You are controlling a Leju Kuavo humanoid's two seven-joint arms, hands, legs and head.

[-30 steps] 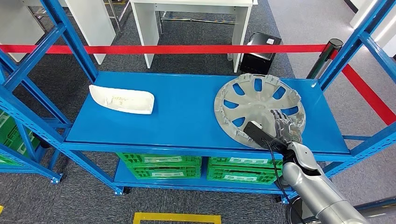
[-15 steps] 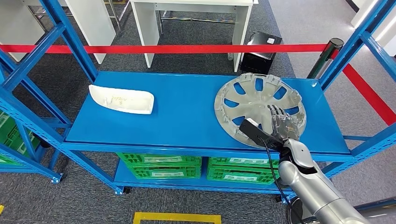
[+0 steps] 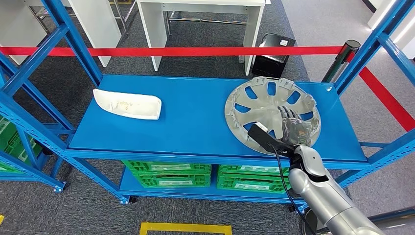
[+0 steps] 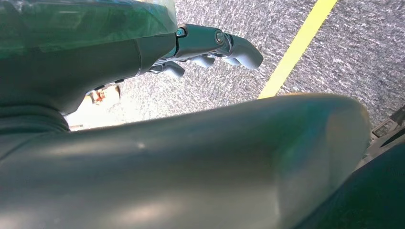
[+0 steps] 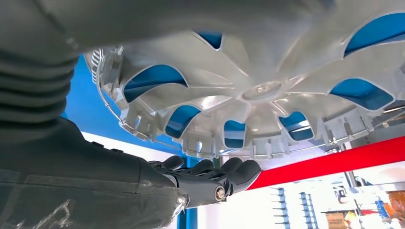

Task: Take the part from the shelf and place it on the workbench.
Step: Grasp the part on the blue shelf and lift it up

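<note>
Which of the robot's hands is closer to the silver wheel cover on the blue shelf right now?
The right. The right hand is spread over the wheel cover, at its near side on the shelf. The left hand hangs low over the grey carpet beside a yellow line, away from it.

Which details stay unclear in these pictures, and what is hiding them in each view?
- Head view: whether the right hand touches the silver wheel cover; the hand's back covers the contact.
- Right wrist view: the wheel cover's near part is hidden by the robot's arm and the frame edge.
- Head view: writing on the white part is too small to read.
- Left wrist view: the left hand is partly hidden by the robot's own body; the floor's yellow line runs out of frame.
</note>
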